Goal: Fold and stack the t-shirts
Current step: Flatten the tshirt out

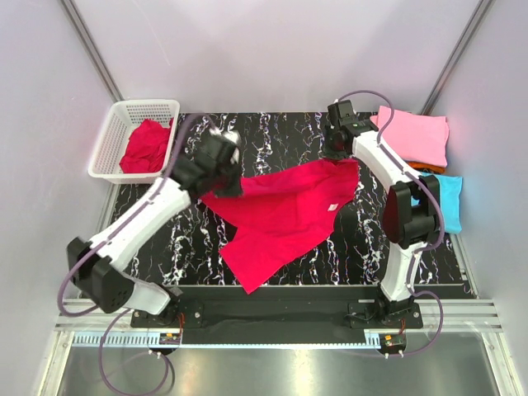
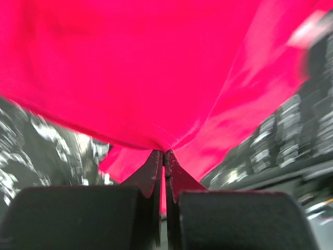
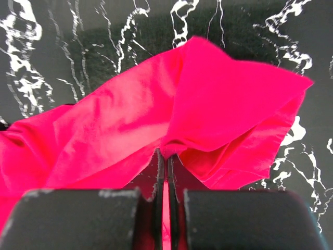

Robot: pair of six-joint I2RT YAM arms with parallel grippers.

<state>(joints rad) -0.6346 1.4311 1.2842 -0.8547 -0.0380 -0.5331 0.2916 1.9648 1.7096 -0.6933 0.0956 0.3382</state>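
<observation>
A crimson-red t-shirt (image 1: 285,214) hangs stretched between both arms over the black marbled table (image 1: 346,256). My left gripper (image 1: 224,183) is shut on its left edge; in the left wrist view the cloth (image 2: 140,78) fills the frame above the left gripper (image 2: 165,152). My right gripper (image 1: 340,157) is shut on the shirt's far right corner, and its wrist view shows the red cloth (image 3: 208,109) bunched at the right gripper (image 3: 167,152). A second red t-shirt (image 1: 145,148) lies crumpled in the basket. Folded pink (image 1: 415,136), orange (image 1: 425,167) and turquoise (image 1: 450,198) t-shirts lie at the right.
The white mesh basket (image 1: 115,132) stands at the table's far left corner. The folded shirts overhang the table's right edge, close to the right arm's elbow (image 1: 408,216). Grey walls surround the table.
</observation>
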